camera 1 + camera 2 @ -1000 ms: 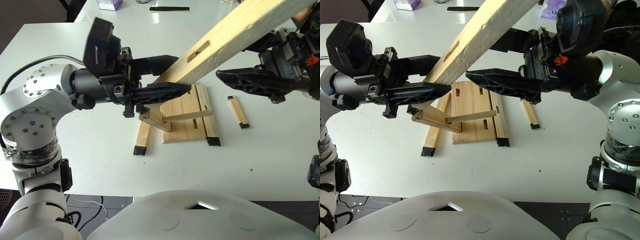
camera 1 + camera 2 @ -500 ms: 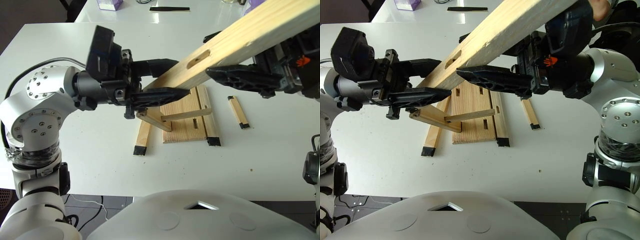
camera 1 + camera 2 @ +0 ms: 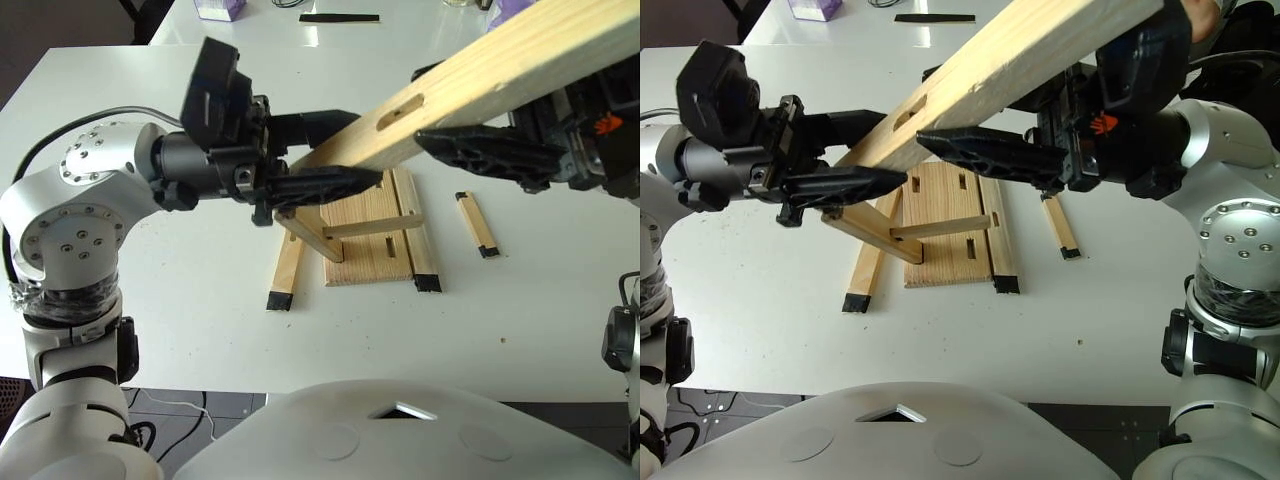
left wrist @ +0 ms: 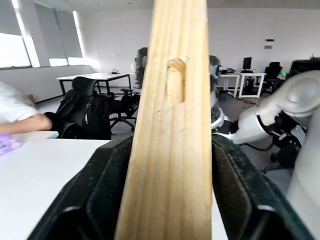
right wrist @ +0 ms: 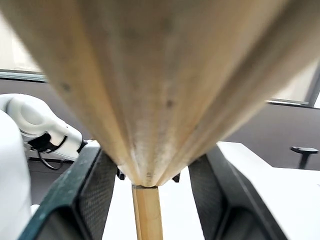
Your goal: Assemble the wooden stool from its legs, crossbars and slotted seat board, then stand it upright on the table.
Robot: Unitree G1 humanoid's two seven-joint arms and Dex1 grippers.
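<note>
The wooden leg (image 3: 500, 65) is being clamped aloft by left hand (image 3: 362, 148) and right hand (image 3: 417, 105); judged stiff and light, best gripped on flat faces.

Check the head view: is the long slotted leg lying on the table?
No, the long slotted leg is up off the table, between the fingers of the left gripper and right gripper.

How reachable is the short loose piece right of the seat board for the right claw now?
Probably not yet: the right claw looks shut on the long slotted beam, which the left claw also holds. The short piece lies uncovered on the table.
</note>
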